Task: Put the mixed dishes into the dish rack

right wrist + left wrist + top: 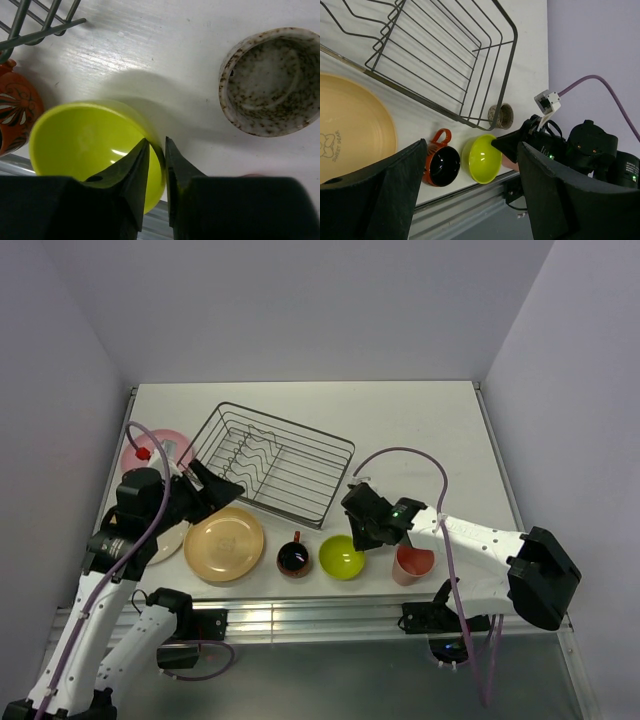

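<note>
Dishes all sit on the table point(400, 420) outside the rack point(272, 462), strung along its left and near sides. Left of the rack lies the pink plate point(158, 435), partly hidden by the left arm. Off the rack's near-left corner, a sliver of the cream plate point(170, 542) shows from under that arm. The tan plate point(225, 543) lies flat just in front of the rack's near edge — the left wrist view shows a small drawing on it with tiny print that seems to read "SWEET DEAR".

The left arm folds up from its base with the wrist raised. The left gripper point(225, 488) points toward the rack's near-right corner and hangs over the strip between the rack and the tan plate, its jaws wide with nothing between them.

The mug point(293, 558) stands upright in front of the right end of the rack's near edge, handle toward the rack, with a white and dark painted pattern on its side. The bowl point(342, 557) sits just right of it.

The right arm reaches in low from the right, wrist tilted down. The right gripper point(156, 145) has narrow jaws astride the bowl's rim — one of its fingers point(130, 175) inside, the other outside, pinching the wall.

The speckled cup point(272, 82) stands upright just off the rack's near-right corner. The tumbler point(413, 565) stands farthest right, under the right forearm.
</note>
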